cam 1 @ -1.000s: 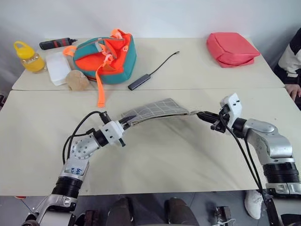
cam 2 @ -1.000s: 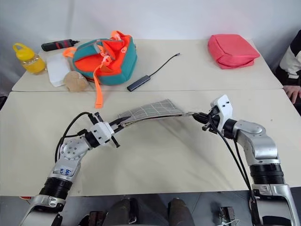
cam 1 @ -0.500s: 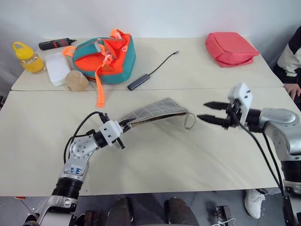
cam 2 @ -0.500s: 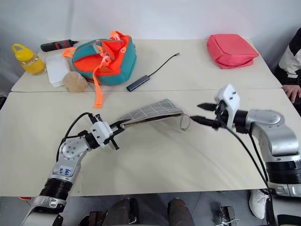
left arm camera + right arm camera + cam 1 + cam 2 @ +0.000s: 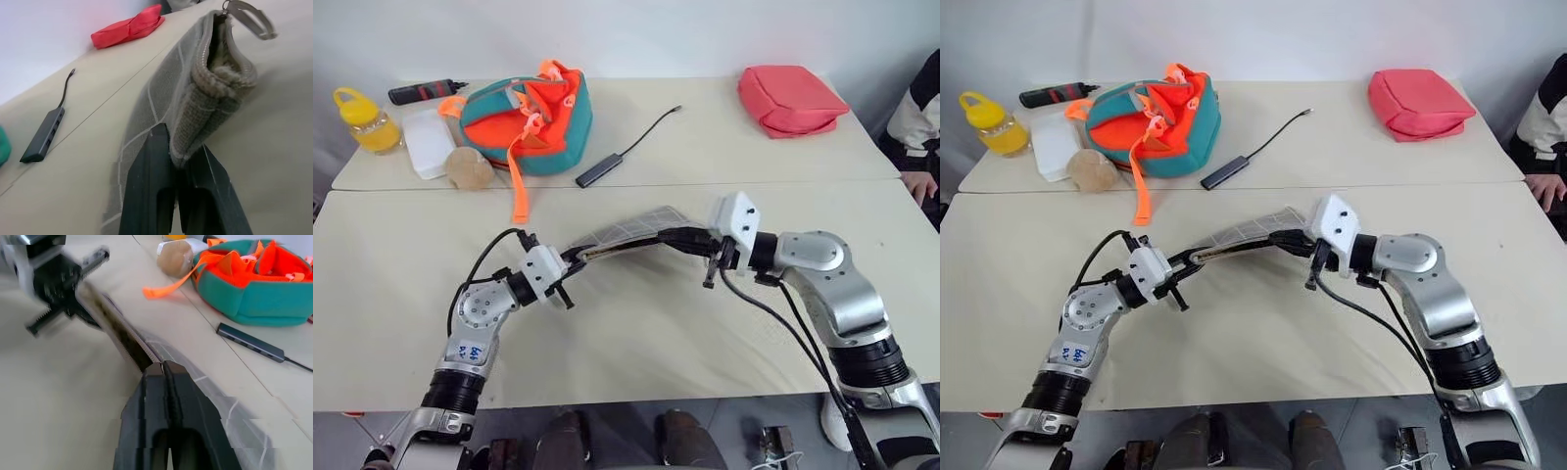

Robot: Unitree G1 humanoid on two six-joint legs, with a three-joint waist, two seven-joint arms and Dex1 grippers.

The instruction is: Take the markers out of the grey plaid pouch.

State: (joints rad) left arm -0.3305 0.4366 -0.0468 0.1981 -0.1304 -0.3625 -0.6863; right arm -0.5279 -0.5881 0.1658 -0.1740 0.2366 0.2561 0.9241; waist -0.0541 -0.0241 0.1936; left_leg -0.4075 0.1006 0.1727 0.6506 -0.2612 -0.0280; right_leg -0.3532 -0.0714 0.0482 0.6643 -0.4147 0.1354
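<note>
Left gripper clenched on grey plaid pouch corner — right gripper pinched closed at its zipper edge. Best to part the mouth gently; pouch rests on the table, zip edge held up between them.

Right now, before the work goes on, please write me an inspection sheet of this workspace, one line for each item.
Surface: two pale beige tables set edge to edge.
Job's things: flat grey plaid fabric pouch resting on the table, zip edge lifted, zip open; markers not seen.
Clutter: teal-and-orange bag, pink-red pouch, yellow bottle, white box, round tan object, black-and-red tube.
Grippers: left gripper shut on one end of the pouch; right gripper shut at the pouch's zip edge, grip not certain.
Cables: dark slim hub with black cable on the far table; black cables along both arms.
Surroundings: white wall; a person's hand at the table's right edge.
</note>
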